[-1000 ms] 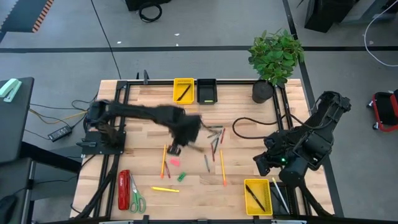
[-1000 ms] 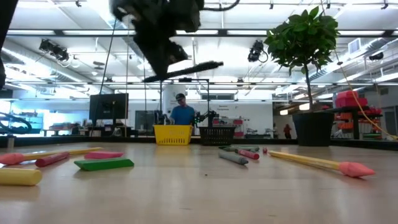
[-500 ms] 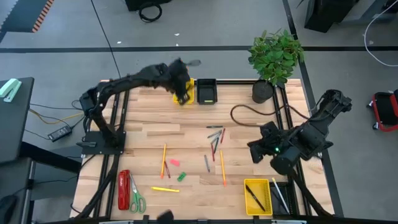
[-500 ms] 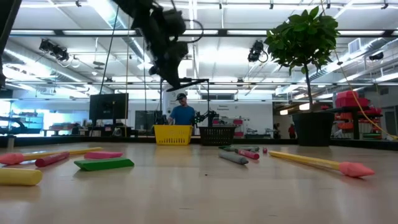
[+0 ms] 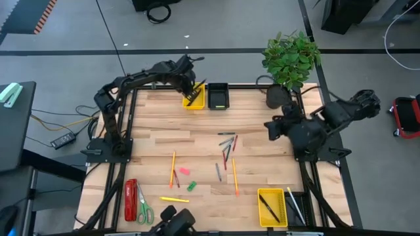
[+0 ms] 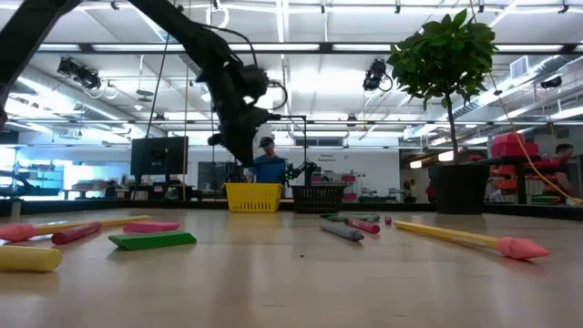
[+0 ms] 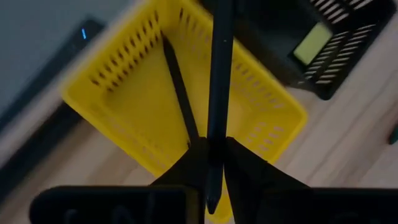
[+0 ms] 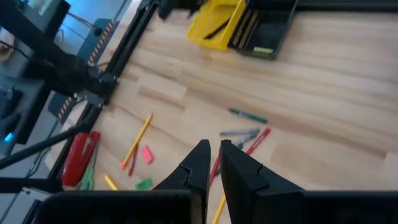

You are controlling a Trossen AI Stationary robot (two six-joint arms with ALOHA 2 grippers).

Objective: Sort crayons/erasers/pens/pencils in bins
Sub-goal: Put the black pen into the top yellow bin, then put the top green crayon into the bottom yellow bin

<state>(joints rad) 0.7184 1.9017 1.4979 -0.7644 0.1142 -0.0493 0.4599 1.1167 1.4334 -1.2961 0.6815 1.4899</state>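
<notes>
A black pen [image 7: 219, 81] is pinched between the fingers of the left gripper [image 7: 211, 163], held above the yellow bin [image 5: 193, 96] at the table's far edge; another pen [image 7: 179, 93] lies inside that bin. A black bin [image 5: 218, 96] sits just beside it. The right gripper [image 8: 211, 163], fingers nearly pressed together and empty, hangs well apart from the yellow bin, over the table's right side.

The high camera is looking straight down on the whole bench [image 5: 197, 131]. The low camera is sitting at bench-top height, facing the far edge. The left wrist camera is looking closely down into the far yellow bin [image 7: 124, 106], which all four views are sharing; the right wrist camera is overlooking the bench from farther away.
</notes>
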